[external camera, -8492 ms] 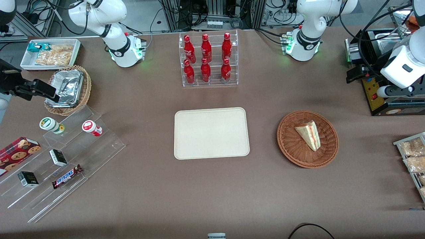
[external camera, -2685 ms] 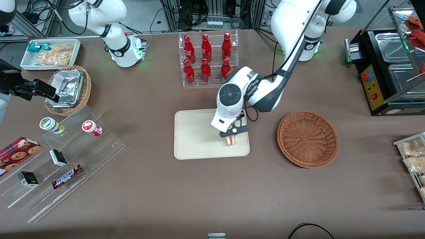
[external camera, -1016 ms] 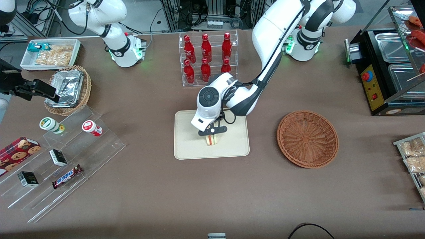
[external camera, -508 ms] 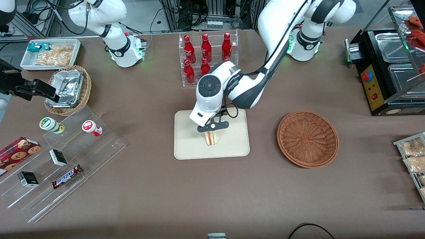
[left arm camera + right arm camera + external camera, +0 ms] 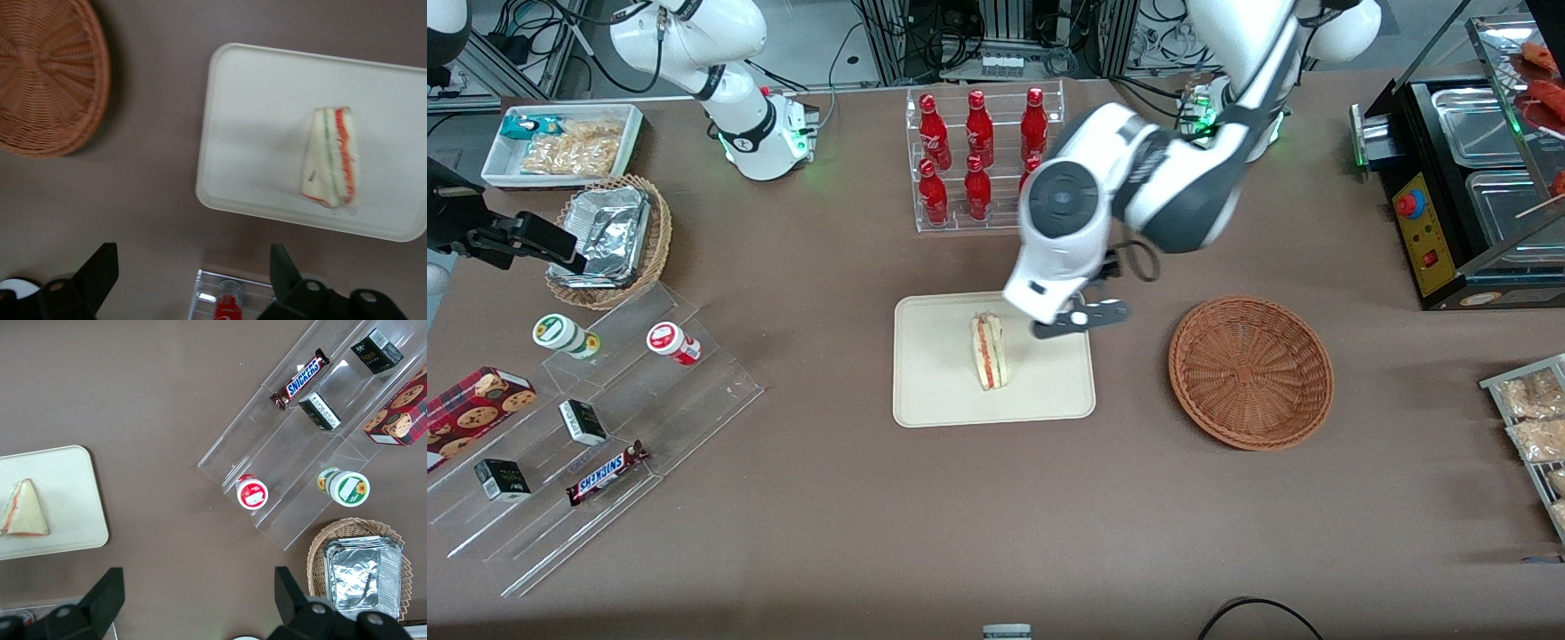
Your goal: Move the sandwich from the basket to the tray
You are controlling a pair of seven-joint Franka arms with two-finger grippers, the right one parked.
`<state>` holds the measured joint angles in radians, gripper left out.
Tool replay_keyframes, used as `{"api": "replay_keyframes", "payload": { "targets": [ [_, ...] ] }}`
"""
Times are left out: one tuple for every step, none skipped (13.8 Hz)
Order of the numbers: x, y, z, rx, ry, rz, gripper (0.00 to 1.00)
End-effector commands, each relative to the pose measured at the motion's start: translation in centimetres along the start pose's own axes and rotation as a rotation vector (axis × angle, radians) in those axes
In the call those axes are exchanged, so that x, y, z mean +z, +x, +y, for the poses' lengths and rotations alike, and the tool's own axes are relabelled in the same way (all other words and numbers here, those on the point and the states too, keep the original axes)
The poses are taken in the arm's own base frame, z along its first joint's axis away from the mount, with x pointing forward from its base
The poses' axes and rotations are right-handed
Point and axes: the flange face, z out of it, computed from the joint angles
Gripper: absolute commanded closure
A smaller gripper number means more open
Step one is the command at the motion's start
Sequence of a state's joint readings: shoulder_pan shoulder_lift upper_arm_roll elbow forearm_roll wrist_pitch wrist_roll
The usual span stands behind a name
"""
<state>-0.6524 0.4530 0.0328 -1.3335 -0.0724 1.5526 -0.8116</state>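
Pale bread marks the sandwich (image 5: pixel 989 351), standing on edge on the tray (image 5: pixel 934 391), clear of the basket (image 5: pixel 1251 371). I see the gripper (image 5: pixel 1080 318) raised beside it. The wrist view shows the sandwich (image 5: pixel 330 165) free and the jaws wide apart, holding nothing. I judge it soft, light and crushable; grip the flat bread faces gently.

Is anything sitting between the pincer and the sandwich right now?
Nothing visible does. The sandwich lies on the tray, and the open pincer hangs above the tray's edge beside it, with only bare tray between them. The basket sits apart, toward the working arm's end.
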Motion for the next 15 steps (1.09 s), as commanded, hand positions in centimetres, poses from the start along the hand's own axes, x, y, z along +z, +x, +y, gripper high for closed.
{"api": "replay_keyframes", "payload": {
  "targets": [
    [0.3,1.4,-3.5,0.005,0.018,-0.031,0.00],
    [0.1,2.0,-4.8,-0.004,0.020,-0.031,0.00],
    [0.1,3.0,-6.9,0.002,0.020,-0.039,0.00],
    [-0.4,2.7,-8.2,0.049,0.014,-0.041,0.00],
    [-0.6,3.6,-10.9,0.046,0.003,-0.052,0.00],
    [-1.3,4.0,-12.9,0.042,-0.010,-0.051,0.00],
    [-1.7,4.2,-14.4,0.058,-0.018,-0.053,0.00],
    [-2.1,4.3,-16.2,0.079,-0.025,-0.059,0.00],
    [-2.5,4.1,-17.8,0.097,-0.032,-0.063,0.00],
    [-2.9,4.6,-20.5,0.090,-0.046,-0.067,0.00],
    [-3.2,5.0,-22.1,0.099,-0.056,-0.071,0.00],
    [-3.7,5.0,-23.1,0.122,-0.060,-0.076,0.00],
    [-4.3,5.0,-24.3,0.137,-0.068,-0.073,0.00],
    [-5.0,4.6,-25.2,0.162,-0.076,-0.071,0.00],
    [-5.8,4.2,-26.5,0.178,-0.081,-0.072,0.00]
  ]
}}
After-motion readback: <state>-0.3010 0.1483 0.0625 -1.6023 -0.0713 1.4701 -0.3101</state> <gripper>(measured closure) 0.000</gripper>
